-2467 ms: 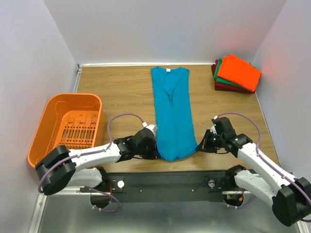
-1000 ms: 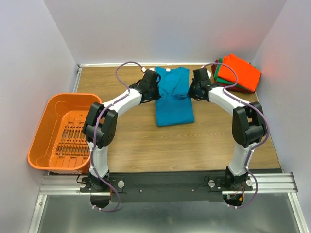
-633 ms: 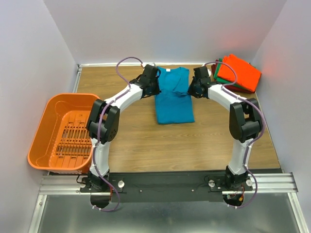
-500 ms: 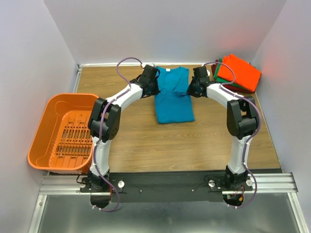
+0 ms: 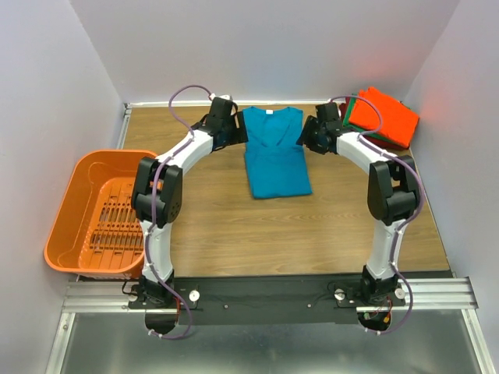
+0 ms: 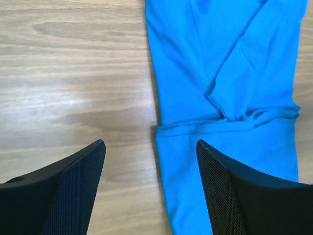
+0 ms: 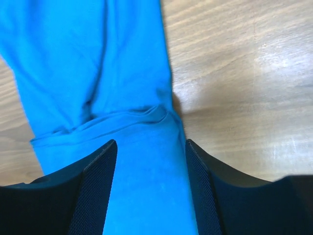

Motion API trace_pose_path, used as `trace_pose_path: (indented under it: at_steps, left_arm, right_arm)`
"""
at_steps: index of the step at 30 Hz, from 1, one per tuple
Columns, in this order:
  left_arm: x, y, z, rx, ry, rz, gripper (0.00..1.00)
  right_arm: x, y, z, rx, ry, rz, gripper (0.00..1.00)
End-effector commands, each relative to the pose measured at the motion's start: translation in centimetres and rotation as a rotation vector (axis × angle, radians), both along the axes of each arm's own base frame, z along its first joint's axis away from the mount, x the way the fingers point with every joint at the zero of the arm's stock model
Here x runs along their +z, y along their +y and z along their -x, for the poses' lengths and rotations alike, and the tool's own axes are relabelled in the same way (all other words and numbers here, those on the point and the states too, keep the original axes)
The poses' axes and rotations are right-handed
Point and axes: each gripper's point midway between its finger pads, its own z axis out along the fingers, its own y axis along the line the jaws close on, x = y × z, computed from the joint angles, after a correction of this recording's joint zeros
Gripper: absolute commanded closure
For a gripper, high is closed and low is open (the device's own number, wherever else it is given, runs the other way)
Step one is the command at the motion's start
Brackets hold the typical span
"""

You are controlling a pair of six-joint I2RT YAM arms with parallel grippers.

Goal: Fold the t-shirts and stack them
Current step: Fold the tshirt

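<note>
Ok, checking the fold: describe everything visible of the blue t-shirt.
The blue t-shirt is soft teal cloth with a white neck label, flat on the wooden table, collar toward the far wall. Sides folded in, lower part doubled up: a compact rectangle. The left gripper and right gripper flank it, open, holding nothing.
</note>
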Motion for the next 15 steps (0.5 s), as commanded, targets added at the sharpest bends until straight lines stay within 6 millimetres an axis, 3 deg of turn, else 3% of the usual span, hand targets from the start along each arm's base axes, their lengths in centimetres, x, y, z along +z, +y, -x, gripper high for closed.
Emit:
trace_pose_path:
  at_steps: [1, 5, 7, 11, 15]
  left_arm:
    - [4.7, -1.6, 1.6, -0.099, -0.094, 0.087, 0.19]
    - [4.6, -4.4, 4.4, -0.172, -0.069, 0.178, 0.33]
    - [4.0, -6.2, 5.6, -0.2, -0.044, 0.204, 0.47]
    - [1.5, -8.6, 7.8, -0.246, 0.009, 0.235, 0.67]
    - [-1.7, -10.3, 10.1, -0.272, 0.081, 0.233, 0.79]
  right_arm:
    - [3.4, 0.3, 1.1, 0.043, -0.055, -0.033, 0.35]
    - [2.3, 2.0, 3.6, 0.083, -0.011, -0.054, 0.38]
    - [2.2, 3.2, 4.6, 0.106, -0.003, -0.054, 0.39]
    - [0.7, 4.3, 6.6, 0.118, 0.025, -0.046, 0.41]
    - [-1.7, 4.4, 8.4, 0.123, 0.082, -0.04, 0.41]
